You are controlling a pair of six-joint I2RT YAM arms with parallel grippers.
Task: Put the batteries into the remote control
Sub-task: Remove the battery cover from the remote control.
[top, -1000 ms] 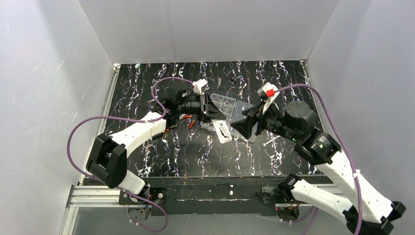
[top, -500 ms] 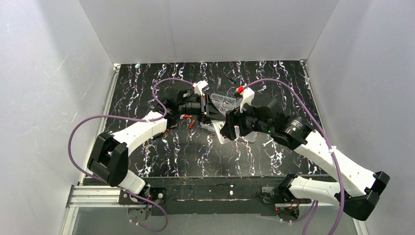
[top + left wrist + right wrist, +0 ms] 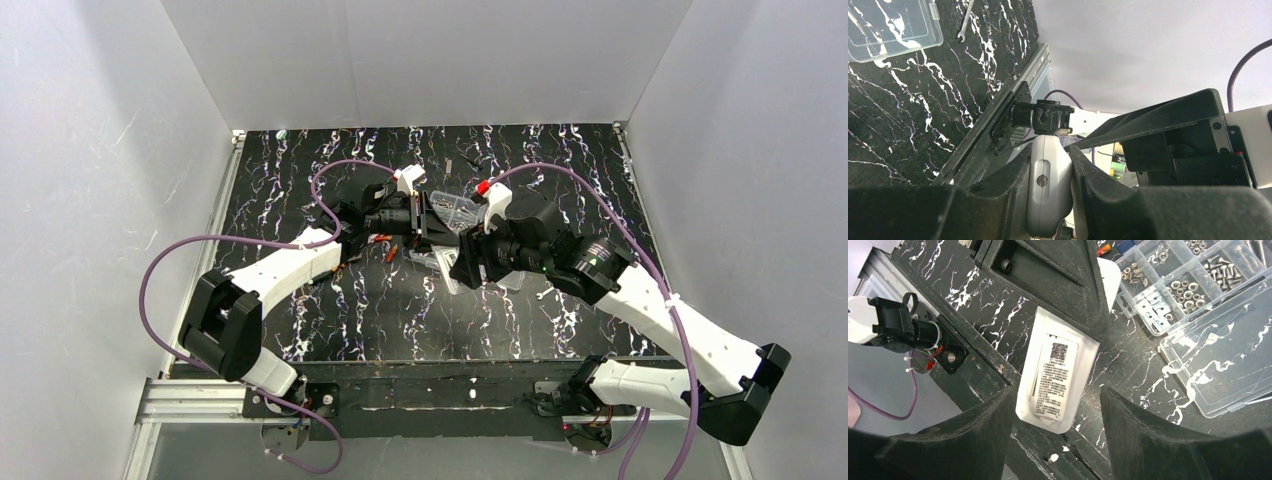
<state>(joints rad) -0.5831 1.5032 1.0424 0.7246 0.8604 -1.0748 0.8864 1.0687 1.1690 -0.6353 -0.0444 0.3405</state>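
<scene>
Well, the left arm reaches in from the near edge to about the middle of the tabletop (image 3: 300, 190), a bit closer to the far edge. Just beside its wrist, on the near side, a few small red bits (image 3: 390, 250) lie on the tabletop. They are too small to tell what they are.

The left fingers (image 3: 438, 228) are squeezed shut on the remote control (image 3: 1049, 172). In the left wrist view the remote control is a small white thing with a round end and one screw. It is pinched on both sides and sticks out past the finger tips. Its screen cannot be seen, but its battery hole shows in the right wrist view.

The battery hole is open, with a printed label inside. The remote control is held up above the tabletop near the middle, between the tips of the left fingers. The right fingers (image 3: 462, 268) are at the remote control. They are spread wide apart, one on each side of the remote control in the right wrist view, and they hold nothing.

Further right, toward the far edge, sits a clear box (image 3: 1178, 285) with little rooms full of nuts and screws. Its lid (image 3: 1218, 365) lies open and flat beside it. A small wrench (image 3: 966, 20) lies on the tabletop just past a corner of the lid, toward the right edge.
</scene>
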